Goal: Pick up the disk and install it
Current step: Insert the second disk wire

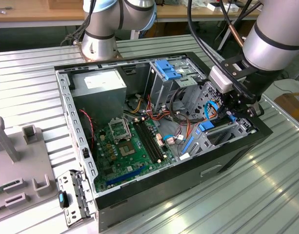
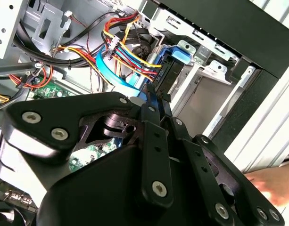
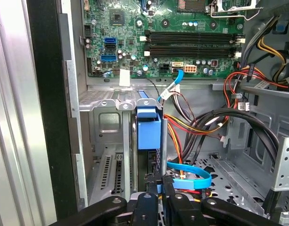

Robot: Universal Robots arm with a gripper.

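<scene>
The disk [image 3: 149,132] stands on edge in its blue carrier, down inside the metal drive bay [image 3: 106,122] at the front corner of the open computer case [image 1: 154,195]. My gripper [image 3: 158,187] is shut at the disk's near edge, its black fingers nearly together. In the second wrist view the gripper [image 2: 152,96] has the same blue-framed disk [image 2: 169,70] just ahead of its tips. In the exterior view the gripper [image 1: 229,116] reaches into the case at that view's right, with the blue carrier [image 1: 206,126] beside it.
Bundled power cables [image 3: 182,125] and a flat blue data cable [image 3: 191,173] lie close beside the disk. The motherboard [image 1: 129,146], the grey power-supply box [image 1: 100,84] and a drive cage with a blue latch [image 1: 166,69] fill the case. A hand [image 2: 272,184] shows outside the case wall.
</scene>
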